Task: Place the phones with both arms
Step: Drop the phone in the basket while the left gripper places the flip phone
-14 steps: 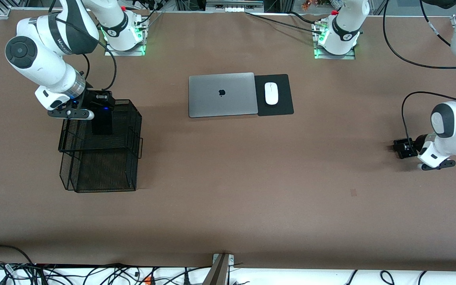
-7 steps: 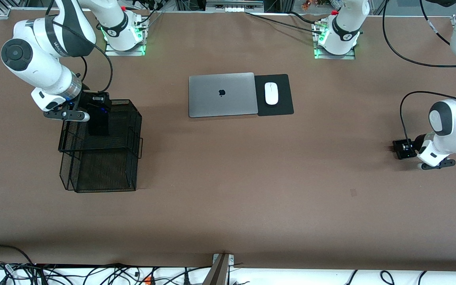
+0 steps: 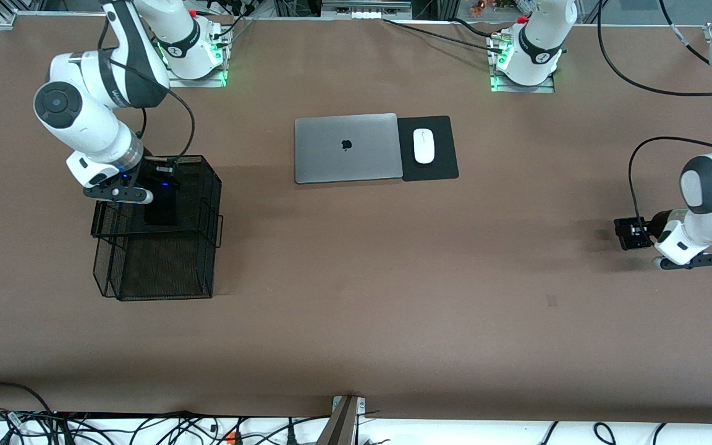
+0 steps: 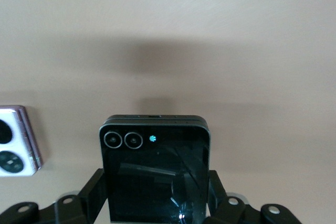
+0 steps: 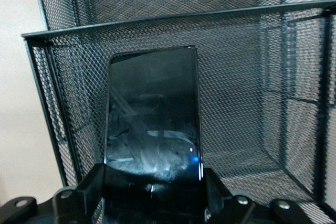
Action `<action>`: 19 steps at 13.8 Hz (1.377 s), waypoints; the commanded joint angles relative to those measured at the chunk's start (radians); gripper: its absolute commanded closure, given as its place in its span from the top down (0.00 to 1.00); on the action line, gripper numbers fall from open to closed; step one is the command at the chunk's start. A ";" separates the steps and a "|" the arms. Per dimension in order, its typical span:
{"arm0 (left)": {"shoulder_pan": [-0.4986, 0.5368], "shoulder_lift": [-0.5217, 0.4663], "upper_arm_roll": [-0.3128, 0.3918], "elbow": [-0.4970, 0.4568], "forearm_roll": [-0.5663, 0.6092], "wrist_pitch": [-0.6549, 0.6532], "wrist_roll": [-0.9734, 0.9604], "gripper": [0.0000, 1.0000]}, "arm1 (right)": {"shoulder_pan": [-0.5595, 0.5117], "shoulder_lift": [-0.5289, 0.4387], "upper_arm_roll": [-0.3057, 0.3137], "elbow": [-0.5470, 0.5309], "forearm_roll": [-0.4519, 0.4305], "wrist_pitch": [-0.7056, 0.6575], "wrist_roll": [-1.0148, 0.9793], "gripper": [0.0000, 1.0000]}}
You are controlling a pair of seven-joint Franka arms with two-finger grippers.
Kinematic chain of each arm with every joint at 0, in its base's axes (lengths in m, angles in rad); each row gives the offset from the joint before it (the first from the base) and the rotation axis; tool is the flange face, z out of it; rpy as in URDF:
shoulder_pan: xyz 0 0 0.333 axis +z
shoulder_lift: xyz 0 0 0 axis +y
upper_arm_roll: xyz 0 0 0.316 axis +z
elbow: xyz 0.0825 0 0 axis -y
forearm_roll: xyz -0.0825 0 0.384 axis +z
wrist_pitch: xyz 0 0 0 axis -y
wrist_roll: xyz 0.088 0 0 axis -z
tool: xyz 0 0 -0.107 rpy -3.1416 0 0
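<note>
Since prior frame, right gripper (image 3: 159,207) drops long black phone (image 5: 152,140) deeper into mesh basket (image 3: 207,185), fingers clamped. Left gripper (image 4: 156,195) fingers clamp folded black phone (image 4: 155,169); only left wrist view shows lilac phone (image 4: 16,140) on tabletop (image 3: 393,278).

Lilac-white phone (image 4: 18,140) cut by frame edge; perhaps half hidden.

even, bright overhead light; soft shadows on the table (image 3: 356,296); faint glare on both phone screens; wrist views slightly soft.

blk mesh basket (image 3: 164,272) | silver laptop (image 3: 345,148) | wht mouse (image 3: 423,146) | brn table (image 3: 393,278)
</note>
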 commanded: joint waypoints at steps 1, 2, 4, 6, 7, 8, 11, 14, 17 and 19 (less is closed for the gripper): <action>-0.005 -0.007 -0.100 0.110 -0.004 -0.115 -0.002 0.37 | 0.026 0.014 0.011 0.001 0.050 0.024 -0.007 0.51; -0.027 -0.001 -0.140 0.142 -0.004 -0.144 -0.004 0.37 | 0.027 0.020 0.013 0.001 0.056 0.029 -0.007 0.52; -0.127 0.011 -0.154 0.162 -0.010 -0.157 -0.020 0.36 | 0.027 0.029 0.011 0.001 0.059 0.029 -0.007 0.63; -0.246 0.034 -0.153 0.165 -0.074 -0.151 -0.129 0.36 | 0.026 0.032 0.011 0.001 0.064 0.027 -0.007 0.82; -0.301 0.057 -0.154 0.180 -0.100 -0.143 -0.193 0.36 | 0.026 0.034 0.011 0.001 0.064 0.023 -0.007 0.85; -0.367 0.093 -0.154 0.232 -0.111 -0.140 -0.239 0.36 | 0.026 0.034 0.011 0.001 0.064 0.020 -0.008 0.85; -0.539 0.231 -0.153 0.395 -0.116 -0.128 -0.481 0.36 | 0.022 0.029 0.010 0.007 0.064 0.012 -0.017 0.85; -0.678 0.321 -0.153 0.446 -0.116 0.043 -0.550 0.36 | 0.021 0.020 0.002 0.076 0.064 -0.070 -0.024 1.00; -0.744 0.390 -0.150 0.443 -0.113 0.215 -0.596 0.43 | 0.016 0.020 -0.005 0.236 0.061 -0.262 -0.024 1.00; -0.766 0.413 -0.148 0.438 -0.105 0.239 -0.596 0.43 | 0.010 0.023 -0.016 0.348 0.061 -0.385 -0.022 1.00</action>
